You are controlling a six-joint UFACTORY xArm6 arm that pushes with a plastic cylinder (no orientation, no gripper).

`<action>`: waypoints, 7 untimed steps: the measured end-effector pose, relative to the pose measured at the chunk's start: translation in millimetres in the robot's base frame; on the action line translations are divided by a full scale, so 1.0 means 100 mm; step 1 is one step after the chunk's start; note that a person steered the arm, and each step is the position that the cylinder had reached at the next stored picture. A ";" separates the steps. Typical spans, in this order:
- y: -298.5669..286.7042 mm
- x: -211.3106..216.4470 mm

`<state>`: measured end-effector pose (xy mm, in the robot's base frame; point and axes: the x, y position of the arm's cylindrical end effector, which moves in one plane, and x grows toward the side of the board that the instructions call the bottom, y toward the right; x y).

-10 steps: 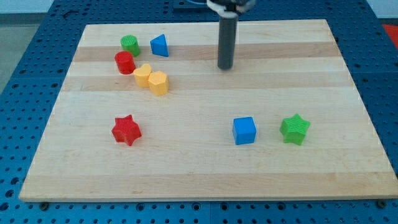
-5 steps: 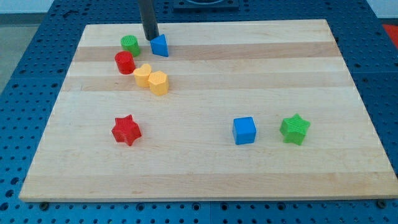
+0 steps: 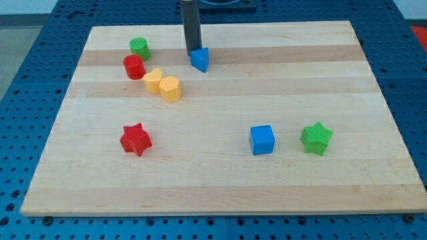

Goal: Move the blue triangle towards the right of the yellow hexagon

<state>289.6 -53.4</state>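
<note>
Tip [image 3: 192, 51] of dark rod touching blue triangle [image 3: 199, 59] at its upper-left edge, near view's top. No gripper on this rod, so no open or closed state for you to read. Blue triangle sits up and right of yellow hexagon [image 3: 170, 89], apart from it. You see yellow heart-like block [image 3: 153, 80] touching hexagon; red cylinder [image 3: 134, 67], green cylinder [image 3: 139, 47] further left. Red star [image 3: 135, 139], blue cube [image 3: 262, 140], green star [image 3: 316, 138] across lower wooden board [image 3: 220, 180].
</note>
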 end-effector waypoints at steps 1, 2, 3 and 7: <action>0.16 0.01; 0.35 0.07; 0.40 0.20; -0.11 0.66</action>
